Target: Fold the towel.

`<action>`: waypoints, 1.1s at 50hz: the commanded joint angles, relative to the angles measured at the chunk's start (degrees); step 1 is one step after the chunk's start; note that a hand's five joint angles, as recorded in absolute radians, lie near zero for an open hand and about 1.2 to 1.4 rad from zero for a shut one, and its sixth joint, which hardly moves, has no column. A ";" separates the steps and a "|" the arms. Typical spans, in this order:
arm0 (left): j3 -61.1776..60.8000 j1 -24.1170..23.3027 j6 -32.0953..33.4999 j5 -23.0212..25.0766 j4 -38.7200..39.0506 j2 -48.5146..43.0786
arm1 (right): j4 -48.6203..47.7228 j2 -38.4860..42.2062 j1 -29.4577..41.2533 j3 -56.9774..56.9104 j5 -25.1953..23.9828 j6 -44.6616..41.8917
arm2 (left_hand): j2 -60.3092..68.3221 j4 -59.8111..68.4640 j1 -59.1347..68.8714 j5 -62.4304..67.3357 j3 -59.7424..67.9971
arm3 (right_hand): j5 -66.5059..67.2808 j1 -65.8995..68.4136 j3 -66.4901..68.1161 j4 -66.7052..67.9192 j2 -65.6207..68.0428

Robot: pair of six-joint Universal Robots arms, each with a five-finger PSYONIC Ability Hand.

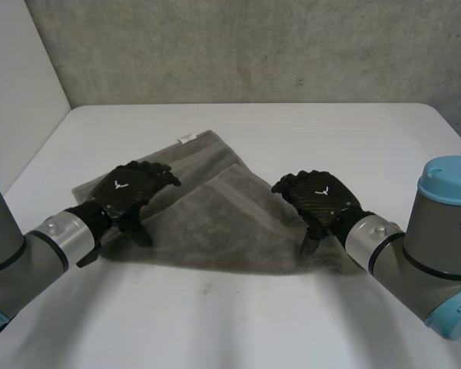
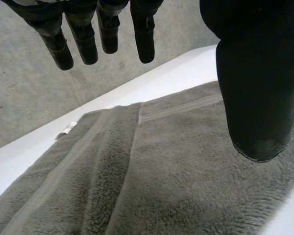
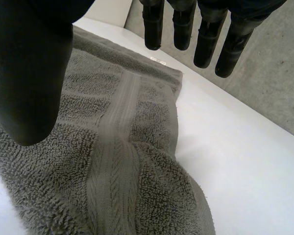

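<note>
Grey concrete wall point(image 1: 253, 46) behind a white tabletop point(image 1: 330, 131). A grey terry towel point(image 1: 215, 219) lies flat across the middle of the tabletop, between the two arms. One layer is lapped over another, and a small white label point(image 1: 187, 138) sits at the far corner.

The left hand point(image 1: 131, 192) hangs over the towel's left part, near the edge on that side. In its wrist view the fingers point(image 2: 83, 44) are straight and set well apart from the thumb point(image 2: 257, 98), with nothing held and pile beneath. The right hand point(image 1: 316, 198) is over the towel's right corner. Its fingers point(image 3: 183, 29) likewise hang straight and wide of the thumb point(image 3: 29, 73), holding nothing. Whether either thumb tip touches the cloth cannot be told. Beneath the right hand a flat woven band point(image 3: 120, 103) runs along the towel and humps over a soft ridge near the palm.

Handling, as a judgement: the towel looks thick, soft and limp. It seems light enough for one hand but unable to keep a shape, so it will sag and drag when lifted. Its looped pile should grip the fingers rather than slip. The hemmed edges and corners are the firmest places to pinch. Holding two corners of one side, one per hand, would keep that edge straight as it is carried over. A pinch in the middle would likely gather both layers.
</note>
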 commanded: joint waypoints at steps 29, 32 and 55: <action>15.57 22.70 20.01 6.59 -9.32 -12.76 | 0.01 1.04 0.13 0.16 0.26 -0.17 | 11.87 11.92 4.01 11.38 11.84 | -3.64 -3.62 -4.00 -4.75 -4.31; 16.62 22.70 20.10 7.21 -8.79 -14.52 | 0.01 1.04 0.13 0.25 0.17 -0.17 | 11.87 11.92 4.01 11.38 11.84 | -3.64 -3.62 -4.00 -4.75 -4.31; 21.54 19.62 20.89 8.97 -8.62 -21.11 | 0.01 2.35 0.13 0.16 0.00 -0.34 | 23.31 23.36 15.45 22.81 23.27 | -3.64 -3.62 -4.00 -4.75 -4.31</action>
